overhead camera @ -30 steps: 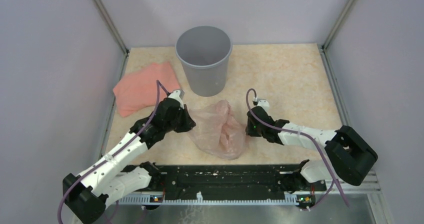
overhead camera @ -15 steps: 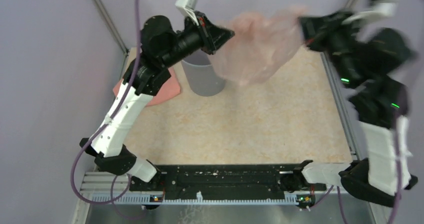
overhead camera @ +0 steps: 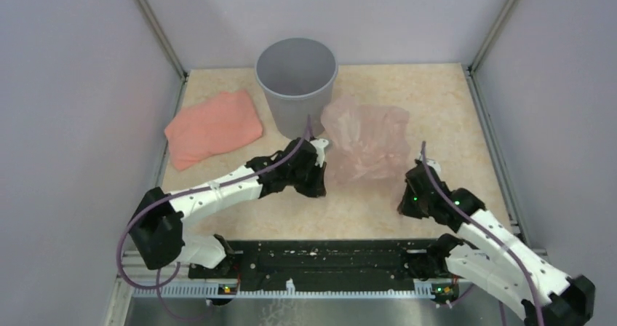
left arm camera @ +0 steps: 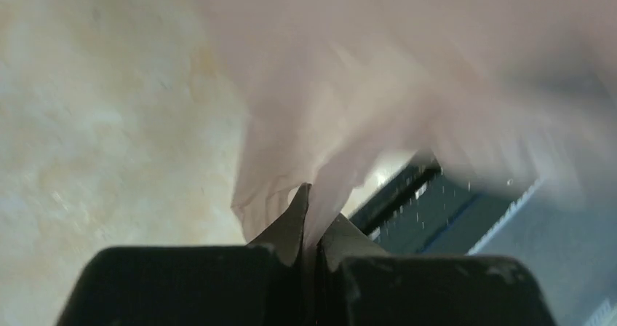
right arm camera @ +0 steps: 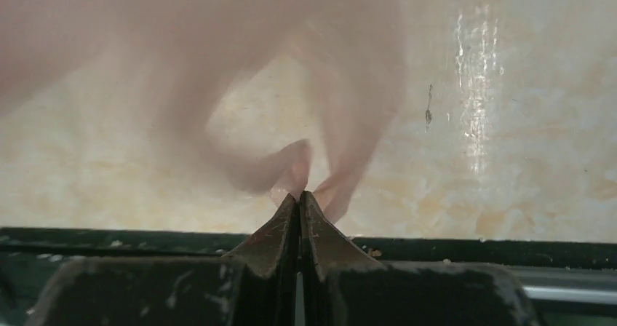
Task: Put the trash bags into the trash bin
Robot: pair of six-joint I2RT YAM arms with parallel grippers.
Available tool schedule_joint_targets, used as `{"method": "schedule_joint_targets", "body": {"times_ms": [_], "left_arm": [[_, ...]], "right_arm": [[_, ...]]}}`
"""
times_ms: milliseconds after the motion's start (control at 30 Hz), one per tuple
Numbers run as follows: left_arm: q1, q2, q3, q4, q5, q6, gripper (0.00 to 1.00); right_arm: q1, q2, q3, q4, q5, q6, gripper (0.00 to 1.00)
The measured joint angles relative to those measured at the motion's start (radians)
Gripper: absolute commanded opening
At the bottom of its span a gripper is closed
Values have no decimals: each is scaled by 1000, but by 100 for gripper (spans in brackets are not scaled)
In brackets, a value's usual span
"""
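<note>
The trash bag (overhead camera: 364,142), a pale-pink crinkly film, is bunched just right of the grey round trash bin (overhead camera: 296,86), which stands upright at the back of the table. My left gripper (overhead camera: 321,172) sits at the bag's left lower edge. In the left wrist view it (left arm camera: 313,209) is shut, with the film (left arm camera: 349,108) running down between its fingers. My right gripper (overhead camera: 407,191) is at the bag's lower right. In the right wrist view it (right arm camera: 300,195) is shut, and folds of the film (right arm camera: 218,86) gather into its tips.
A folded salmon cloth (overhead camera: 213,127) lies left of the bin near the left wall. The black base rail (overhead camera: 327,260) runs along the near edge. Purple-grey walls with metal posts close in the table on three sides.
Half a second ago both arms held the bag stretched high above the bin. Now both are low over the table, with the bag between them to the right of the bin.
</note>
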Motion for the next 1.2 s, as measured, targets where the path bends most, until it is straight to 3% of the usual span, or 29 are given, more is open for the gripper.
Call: {"method": "schedule_joint_targets", "body": {"times_ms": [67,167,233,400,433,467,533,567,600,633,733,867,933,1000,1200], "left_arm": [[-47,-21,-42,-116,-13,-11,0],[-109,-103,74,-180,-27,-12,0],[-126,-119,267,-204,-39,4,0],[-130,-31,946,-130,-79,80,0],[-130,-24,1017,-105,-85,91,0],[-131,-22,1065,-82,-92,101,0],[-134,-53,1057,-40,-114,116,0],[-134,-74,1011,-13,-122,118,0],[-134,-100,937,27,-129,117,0],[-133,-129,824,65,-134,108,0],[-141,-119,506,121,-132,53,0],[-208,46,74,88,-141,-48,0],[-255,70,-62,-12,-151,-82,0],[-296,26,-100,-98,-166,-106,0],[-317,-224,41,-72,-247,-127,0]], "right_arm": [[-2,-80,41,-136,3,19,0],[-1,-48,443,-216,28,-5,0],[-1,64,807,-213,55,-51,0],[-1,435,1757,-271,74,-180,0],[0,500,1924,-256,61,-200,0],[-1,505,1953,-225,60,-211,0],[-1,393,1778,-156,53,-224,0],[-1,287,1599,-102,53,-224,0],[-1,120,1309,-58,68,-215,0],[-1,93,1263,-64,72,-212,0],[-2,-82,768,-12,112,-146,0],[0,-117,179,-90,83,-23,0],[0,-158,93,-202,64,20,0],[0,-233,136,-261,66,40,0],[-1,-208,595,-264,113,14,0]]}}
